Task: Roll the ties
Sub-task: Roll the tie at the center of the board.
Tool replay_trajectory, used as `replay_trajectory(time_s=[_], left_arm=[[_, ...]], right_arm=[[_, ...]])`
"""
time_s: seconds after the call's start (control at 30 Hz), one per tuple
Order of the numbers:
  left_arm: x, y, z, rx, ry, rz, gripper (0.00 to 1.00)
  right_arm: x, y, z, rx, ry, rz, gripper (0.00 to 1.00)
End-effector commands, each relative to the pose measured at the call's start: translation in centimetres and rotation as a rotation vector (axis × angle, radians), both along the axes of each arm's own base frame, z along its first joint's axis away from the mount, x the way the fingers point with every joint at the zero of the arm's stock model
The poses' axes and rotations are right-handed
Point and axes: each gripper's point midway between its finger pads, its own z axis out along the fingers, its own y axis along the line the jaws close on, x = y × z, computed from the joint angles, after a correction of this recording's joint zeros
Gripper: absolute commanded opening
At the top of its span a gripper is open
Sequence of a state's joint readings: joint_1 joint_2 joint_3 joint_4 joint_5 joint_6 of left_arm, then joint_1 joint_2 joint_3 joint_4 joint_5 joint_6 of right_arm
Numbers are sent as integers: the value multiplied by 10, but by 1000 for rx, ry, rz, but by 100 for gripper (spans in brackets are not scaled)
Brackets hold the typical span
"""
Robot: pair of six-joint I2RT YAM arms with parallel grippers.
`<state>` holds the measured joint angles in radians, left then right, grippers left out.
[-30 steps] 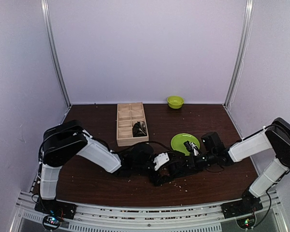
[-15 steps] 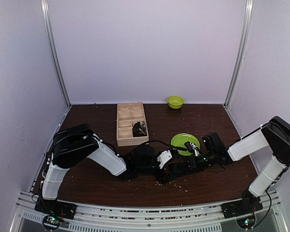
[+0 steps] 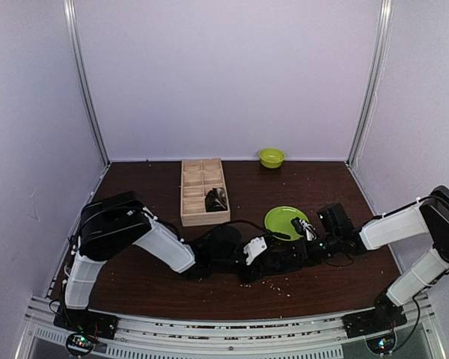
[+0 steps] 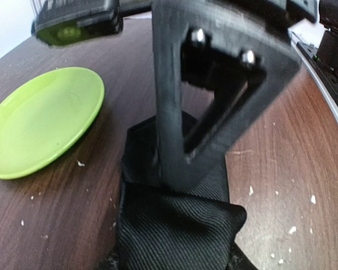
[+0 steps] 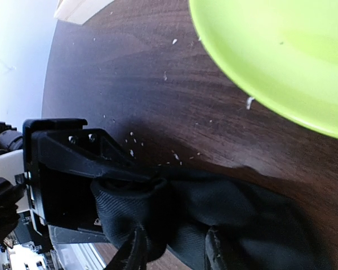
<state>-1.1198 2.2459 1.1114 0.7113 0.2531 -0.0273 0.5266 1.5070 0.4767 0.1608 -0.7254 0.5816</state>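
Observation:
A black tie [image 3: 288,258] lies bunched on the brown table between my two grippers. My left gripper [image 3: 272,260] is shut on one end. In the left wrist view the right gripper's finger [image 4: 214,101] presses into the ribbed fabric [image 4: 174,225]; the left gripper's fingertips are at the bottom edge. In the right wrist view the tie [image 5: 214,208] is coiled around the left gripper's fingers [image 5: 73,163]. My right gripper [image 3: 308,250] holds the other part of the tie, and its fingertips [image 5: 214,250] straddle the fabric at the bottom edge. A second dark tie [image 3: 215,200] sits in a wooden box.
The wooden divided box [image 3: 205,218] stands behind the left arm. A green plate [image 3: 286,219] lies just beyond the grippers and shows in both wrist views [image 4: 39,124] [image 5: 281,50]. A small green bowl [image 3: 271,157] sits at the back wall. White crumbs dot the table.
Both grippers have shifted slightly to the right with the tie between them. The left arm's elbow has swung further right than a second ago.

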Motion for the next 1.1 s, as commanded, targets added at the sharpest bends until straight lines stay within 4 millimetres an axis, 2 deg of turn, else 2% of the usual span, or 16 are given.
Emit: replay_trajectory(time_s=[0.0,0.1,0.27,0.4,0.5,0.6,0.67,0.73,0.8,0.87,0.93,1.07], left_arm=[[-11,29,-33,180,50,-8,44],[-13,32,-37,208,66,-6,44],[-10,28,-36,230,82,-2,44],[-11,27,-36,233,89,-7,44],[-12,28,-36,235,92,-11,44],[-13,28,-35,232,92,-17,44],[-11,28,-33,227,93,-15,45],[-7,28,-28,210,90,-4,49],[-1,28,-19,178,78,14,63],[5,29,-5,130,47,35,73],[8,28,9,79,11,44,77],[9,24,25,-9,-24,41,82]], right_arm=[[-1,-6,10,-31,9,-38,39],[-4,8,18,-17,4,3,39],[-10,29,17,-17,23,54,38],[-9,36,14,-45,22,74,34],[-7,33,2,-88,35,73,24],[-9,27,-10,-122,51,61,1],[-12,24,-17,-130,64,57,0],[-16,19,-22,-139,75,54,0],[-20,13,-28,-142,88,46,0],[-21,5,-34,-137,107,28,0],[-22,-3,-40,-134,123,10,0],[-25,-18,-55,-161,155,-13,0]])
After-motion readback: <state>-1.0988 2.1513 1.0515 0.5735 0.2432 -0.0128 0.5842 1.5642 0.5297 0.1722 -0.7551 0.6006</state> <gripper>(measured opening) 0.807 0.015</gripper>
